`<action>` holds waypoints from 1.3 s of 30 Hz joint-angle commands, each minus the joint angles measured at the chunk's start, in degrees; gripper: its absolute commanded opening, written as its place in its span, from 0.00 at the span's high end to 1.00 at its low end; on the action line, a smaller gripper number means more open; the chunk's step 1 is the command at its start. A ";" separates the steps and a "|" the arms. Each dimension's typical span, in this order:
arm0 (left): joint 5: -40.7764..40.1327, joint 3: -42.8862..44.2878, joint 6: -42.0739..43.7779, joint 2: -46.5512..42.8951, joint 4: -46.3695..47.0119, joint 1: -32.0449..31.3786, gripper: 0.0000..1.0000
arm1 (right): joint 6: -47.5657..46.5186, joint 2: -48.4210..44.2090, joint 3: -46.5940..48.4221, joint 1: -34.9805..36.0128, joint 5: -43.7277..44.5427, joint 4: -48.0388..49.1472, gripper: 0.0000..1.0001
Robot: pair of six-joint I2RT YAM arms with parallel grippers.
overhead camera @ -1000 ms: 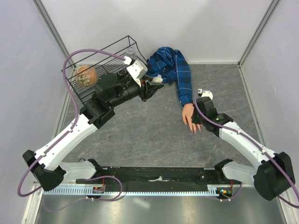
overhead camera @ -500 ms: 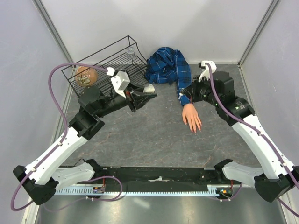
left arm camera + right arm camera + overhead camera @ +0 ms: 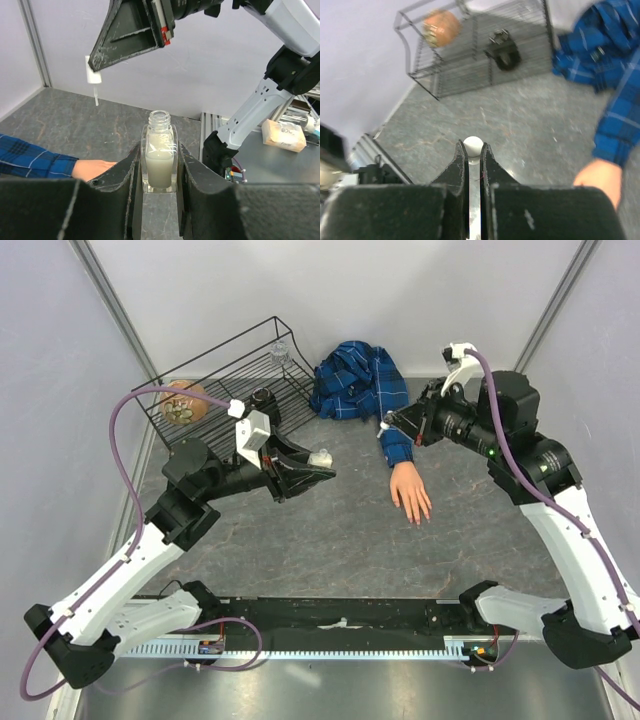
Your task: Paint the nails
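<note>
Top view, table centre as dial. Flesh-coloured mannequin hand lay flat on grey mottled table at 3, fingers toward 6. Its blue plaid fabric sleeve ran back to 12–1. Black wire basket sat at 10–11. Round brown ball lay in its 9 end, small black object in its 3 end. Small clear glass bottle, clamped in left gripper, hung near centre, at 9 of the hand. White cap with brush, pinched in right gripper, hung over the sleeve's near end at 2.

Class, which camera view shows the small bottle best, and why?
The left wrist view: the bottle fills the centre, uncapped, milky liquid visible, clamped in the left claw. From above it is a tiny white speck. The right wrist view does not clearly show it.
</note>
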 commanded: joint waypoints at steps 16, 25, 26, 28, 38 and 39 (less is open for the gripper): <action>7.32 1.84 -1.89 1.26 2.49 0.23 0.98 | 0.33 -5.84 -4.53 -0.22 -3.80 1.96 1.00; 12.07 2.89 0.92 3.46 3.63 0.23 0.98 | 3.75 -0.13 10.26 -0.05 -22.78 6.18 1.00; 12.42 3.07 1.01 3.81 3.72 0.23 0.98 | 4.02 0.05 10.36 -0.13 -23.32 7.14 1.00; 12.68 3.51 1.01 4.33 4.16 0.23 0.98 | 4.81 0.23 10.36 -0.13 -24.29 7.94 1.00; 12.25 5.09 0.84 6.71 4.51 0.23 0.98 | 7.27 1.37 9.31 0.57 -27.89 11.54 1.00; 12.07 5.35 0.92 7.06 4.42 0.23 0.98 | 7.36 1.37 8.96 0.83 -28.07 11.54 1.00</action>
